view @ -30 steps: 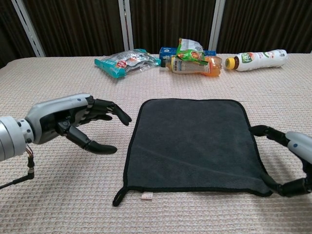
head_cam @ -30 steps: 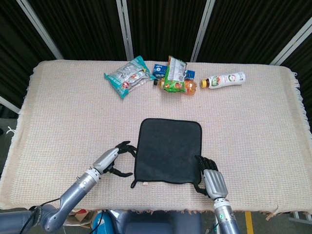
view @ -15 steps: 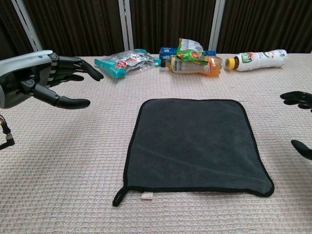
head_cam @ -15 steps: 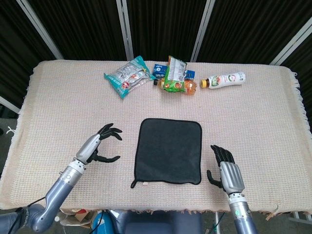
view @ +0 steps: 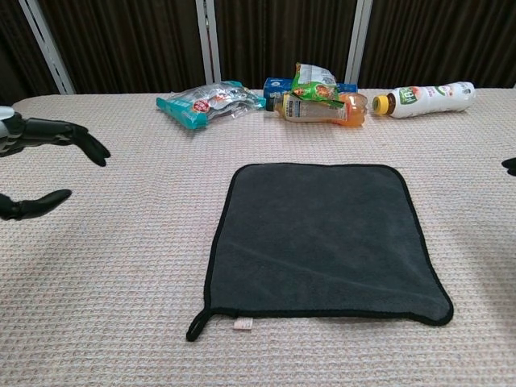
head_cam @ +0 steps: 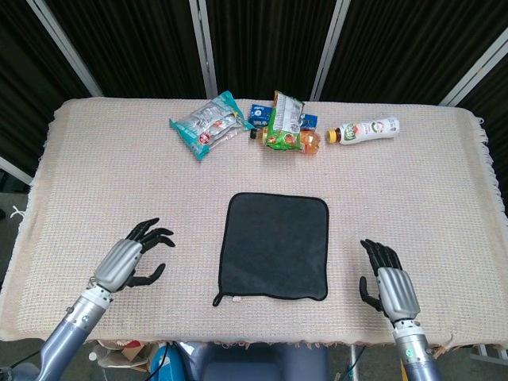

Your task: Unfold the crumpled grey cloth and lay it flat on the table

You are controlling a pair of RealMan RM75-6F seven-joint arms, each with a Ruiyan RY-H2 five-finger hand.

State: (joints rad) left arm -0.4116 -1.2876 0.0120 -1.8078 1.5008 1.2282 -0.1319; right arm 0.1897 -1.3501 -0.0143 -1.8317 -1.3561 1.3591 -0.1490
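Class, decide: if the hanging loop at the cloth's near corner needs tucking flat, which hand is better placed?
Probably the left hand: the loop sticks out on the grey cloth's left side; the right hand lies beyond the opposite edge.

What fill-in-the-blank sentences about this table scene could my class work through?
1. The grey cloth lies spread ____ on the table.
2. The left hand and right hand both hold ____.
3. The white bottle lies on its ____ at the far edge.
4. The hanging loop sits at the cloth's near ____ corner.

Missing words: flat; nothing; side; left
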